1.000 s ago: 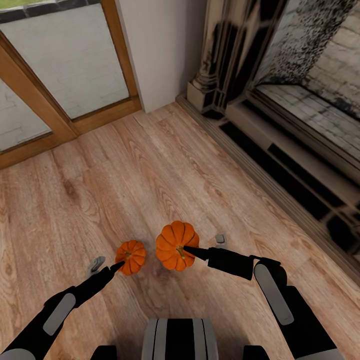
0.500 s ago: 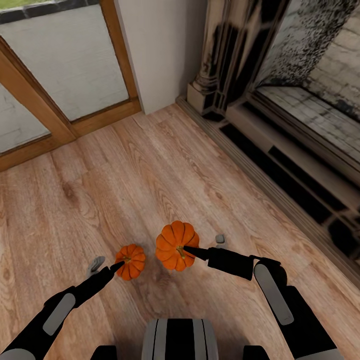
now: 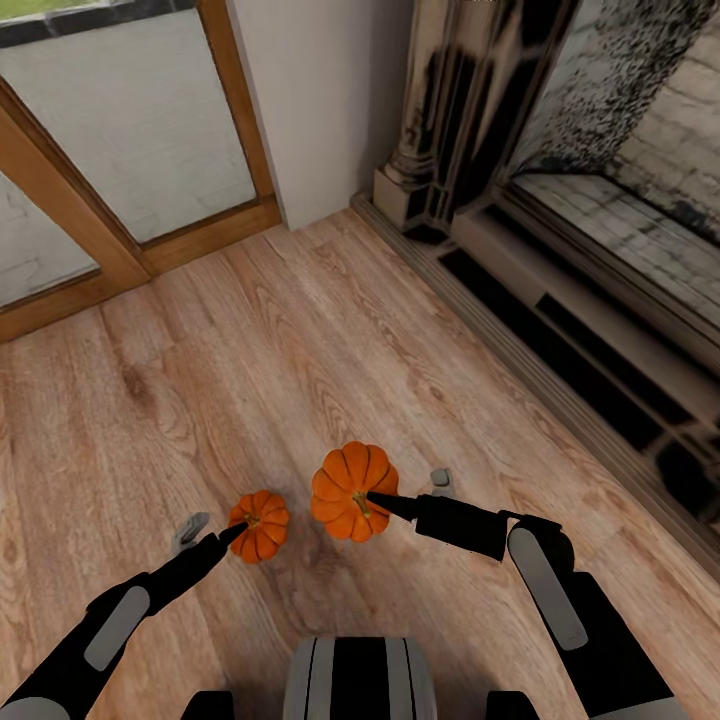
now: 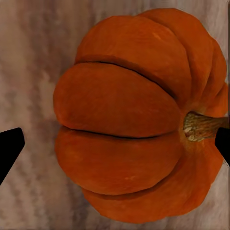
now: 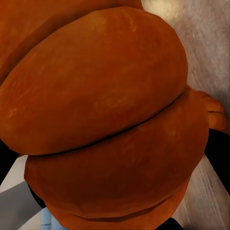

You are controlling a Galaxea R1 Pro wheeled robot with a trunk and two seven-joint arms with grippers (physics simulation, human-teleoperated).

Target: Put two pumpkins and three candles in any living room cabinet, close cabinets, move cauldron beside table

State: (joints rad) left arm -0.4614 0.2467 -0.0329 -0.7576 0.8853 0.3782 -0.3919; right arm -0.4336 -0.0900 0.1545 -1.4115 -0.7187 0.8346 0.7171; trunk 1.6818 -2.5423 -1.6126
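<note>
Head view records both pumpkins off the wooden floor, left tool clamped on the smaller pumpkin, right tool on the larger pumpkin; advise level, slow carriage, grips firm, no cabinet sighted

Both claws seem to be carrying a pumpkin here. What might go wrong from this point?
1. The left claw meets the smaller pumpkin near its stem; in the left wrist view the fingertips barely reach its sides, so it may slip.
2. The right claw likewise holds the larger pumpkin from one side, so it might tip out.
3. With both claws occupied, opening a cabinet would probably mean setting one pumpkin down on the wooden floor first.
</note>
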